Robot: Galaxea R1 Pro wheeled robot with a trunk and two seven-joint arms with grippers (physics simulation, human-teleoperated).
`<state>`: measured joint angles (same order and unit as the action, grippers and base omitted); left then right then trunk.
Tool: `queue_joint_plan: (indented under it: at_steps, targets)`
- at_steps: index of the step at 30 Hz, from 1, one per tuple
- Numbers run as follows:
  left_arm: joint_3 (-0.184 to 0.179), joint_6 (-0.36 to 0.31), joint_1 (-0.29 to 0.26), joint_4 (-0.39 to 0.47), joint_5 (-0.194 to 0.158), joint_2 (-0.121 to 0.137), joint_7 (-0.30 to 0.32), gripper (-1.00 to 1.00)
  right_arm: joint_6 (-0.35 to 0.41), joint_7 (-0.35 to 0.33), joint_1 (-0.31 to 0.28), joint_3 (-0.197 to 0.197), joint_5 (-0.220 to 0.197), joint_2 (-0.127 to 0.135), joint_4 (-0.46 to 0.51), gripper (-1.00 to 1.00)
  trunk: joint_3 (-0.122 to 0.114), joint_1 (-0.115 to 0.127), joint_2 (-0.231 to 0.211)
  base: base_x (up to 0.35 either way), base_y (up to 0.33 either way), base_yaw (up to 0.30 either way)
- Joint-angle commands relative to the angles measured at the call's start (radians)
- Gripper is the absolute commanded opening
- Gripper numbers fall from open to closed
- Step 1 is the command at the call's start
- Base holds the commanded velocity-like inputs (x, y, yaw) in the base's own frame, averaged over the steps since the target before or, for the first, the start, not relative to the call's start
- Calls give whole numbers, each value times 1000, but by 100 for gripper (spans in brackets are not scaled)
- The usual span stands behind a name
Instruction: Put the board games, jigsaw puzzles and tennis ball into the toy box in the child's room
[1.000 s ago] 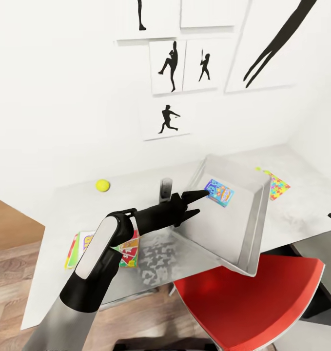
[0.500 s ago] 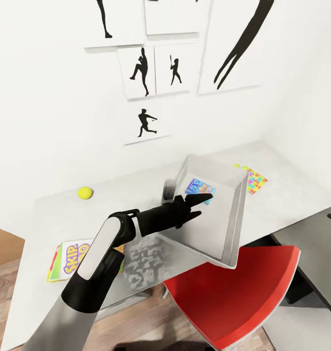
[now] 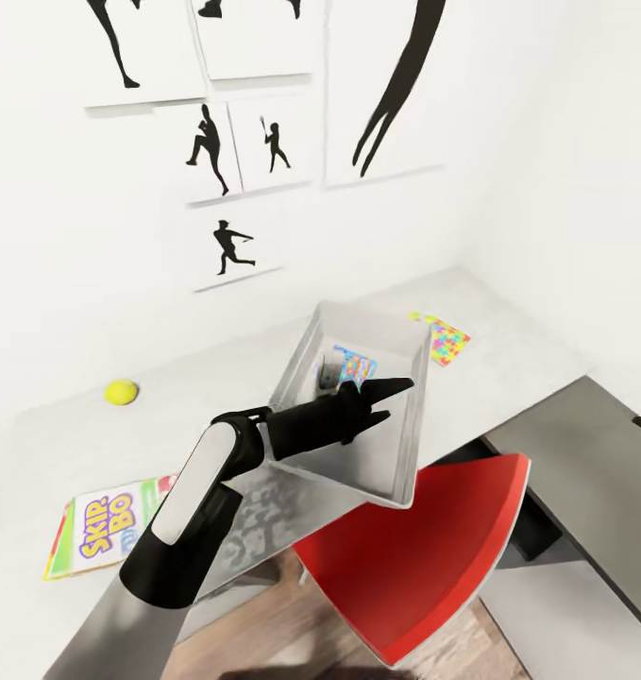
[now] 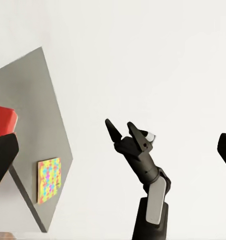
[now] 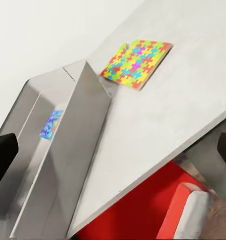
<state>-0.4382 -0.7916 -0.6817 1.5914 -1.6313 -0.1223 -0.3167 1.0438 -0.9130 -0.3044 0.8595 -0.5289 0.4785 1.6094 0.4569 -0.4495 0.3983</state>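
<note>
Near the front edge of the surface (image 3: 509, 326), the toy box (image 3: 396, 472) sits flat, its open side facing up, with the blue board game (image 3: 356, 365) lying inside against its bottom. The left claw (image 3: 396, 399) reaches over the bin's near wall with its fingers parted and nothing between them. The right claw (image 4: 120, 131), seen from the left wrist camera, also stands open and empty. The bin looks like thin, stiff, smooth metal, light but broad, so I judge the rim or a side wall the sensible place to pinch; gripped at one spot it could swing or slip. On the surface's far side lies the tennis ball (image 3: 121, 391), small and apt to roll, while the Skip-Bo board game (image 3: 108, 536) lies flat by the near edge, rigid and best taken by an edge. One jigsaw puzzle (image 5: 137, 63) lies flat just beyond the bin; the right wrist camera shows its interlocking pieces and the bin wall's thinness far more plainly than the head camera does.
</note>
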Motion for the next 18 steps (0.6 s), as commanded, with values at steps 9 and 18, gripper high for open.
queue_joint_plan:
  at_steps: [9,18]
  targets:
    - [0,-2,-3,1,-8,0,-11,100,3,-5,-1,0,6,0,0,100,-8,-1,2,-81,-199,-240]
    - [0,-3,-4,1,1,0,-10,100,3,-4,-1,0,6,0,0,100,-17,-1,2,-168,-253,-240]
